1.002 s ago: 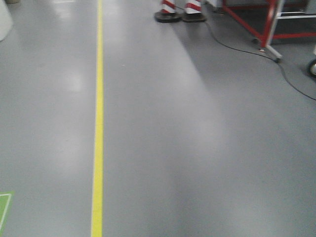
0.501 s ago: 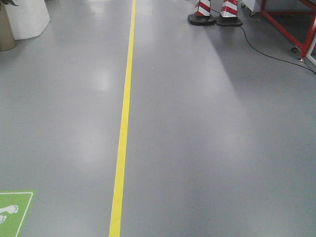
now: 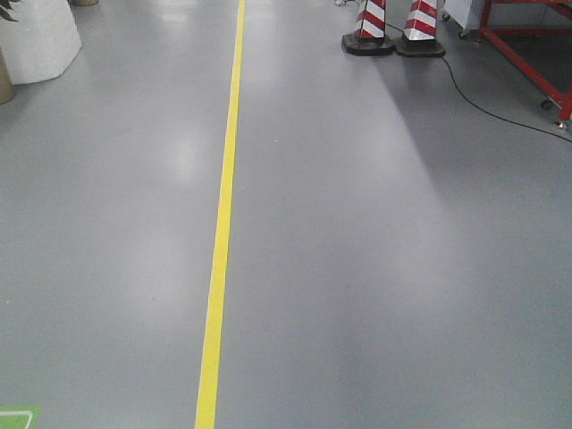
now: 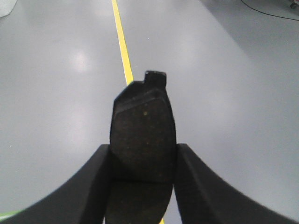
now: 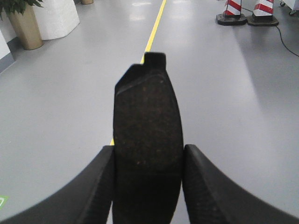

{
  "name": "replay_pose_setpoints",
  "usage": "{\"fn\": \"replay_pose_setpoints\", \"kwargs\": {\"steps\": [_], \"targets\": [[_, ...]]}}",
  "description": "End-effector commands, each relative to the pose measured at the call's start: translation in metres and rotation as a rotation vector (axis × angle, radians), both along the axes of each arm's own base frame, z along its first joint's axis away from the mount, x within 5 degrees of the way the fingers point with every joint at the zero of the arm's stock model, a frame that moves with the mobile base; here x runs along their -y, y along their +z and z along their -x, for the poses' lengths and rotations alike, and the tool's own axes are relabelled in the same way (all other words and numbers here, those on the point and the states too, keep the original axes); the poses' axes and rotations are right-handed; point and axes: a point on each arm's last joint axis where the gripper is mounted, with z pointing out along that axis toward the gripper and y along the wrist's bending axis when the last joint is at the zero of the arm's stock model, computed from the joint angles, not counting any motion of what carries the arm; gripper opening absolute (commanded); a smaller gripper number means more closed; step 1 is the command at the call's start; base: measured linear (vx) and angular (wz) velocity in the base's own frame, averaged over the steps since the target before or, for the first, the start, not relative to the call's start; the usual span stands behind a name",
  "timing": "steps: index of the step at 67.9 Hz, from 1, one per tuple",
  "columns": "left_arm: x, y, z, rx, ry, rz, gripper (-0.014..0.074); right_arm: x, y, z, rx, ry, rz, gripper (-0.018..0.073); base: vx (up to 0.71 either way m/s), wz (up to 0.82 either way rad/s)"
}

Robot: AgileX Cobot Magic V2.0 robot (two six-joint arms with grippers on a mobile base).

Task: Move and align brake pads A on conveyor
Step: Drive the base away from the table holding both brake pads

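Green floor marking (image 3: 13, 420) slid to 7 o'clock corner, cones (image 3: 369, 20) at 1 o'clock, left gripper (image 4: 143, 148) clamping brake pad (image 4: 142, 121), right gripper (image 5: 148, 149) clamping second brake pad (image 5: 147, 112)

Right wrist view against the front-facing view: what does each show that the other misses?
Only the right wrist view shows the right end effector clamped on a dark brake pad, which stands upright between its fingers. Only the front-facing view shows the red frame at the upper right. Both share the grey floor, the yellow line, the two red-and-white striped cones and the white block.
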Motion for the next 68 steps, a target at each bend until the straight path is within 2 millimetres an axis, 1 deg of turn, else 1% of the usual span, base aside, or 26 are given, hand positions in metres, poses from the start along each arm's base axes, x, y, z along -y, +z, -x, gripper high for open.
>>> {"fn": "replay_pose_setpoints", "kwargs": {"steps": [1, 27, 68], "targets": [[0.0002, 0.0174, -0.0041, 0.115, 0.006, 0.022, -0.0006, 0.0003, 0.0167, -0.0023, 0.116, -0.004, -0.004, -0.0007, 0.52, 0.0], [0.0002, 0.0174, -0.0041, 0.115, 0.006, 0.022, -0.0006, 0.0003, 0.0167, -0.0023, 0.116, -0.004, -0.004, -0.0007, 0.56, 0.05], [0.0002, 0.0174, -0.0041, 0.115, 0.006, 0.022, -0.0006, 0.0003, 0.0165, -0.0022, 0.113, -0.004, -0.003, -0.0007, 0.67, 0.11]]}}
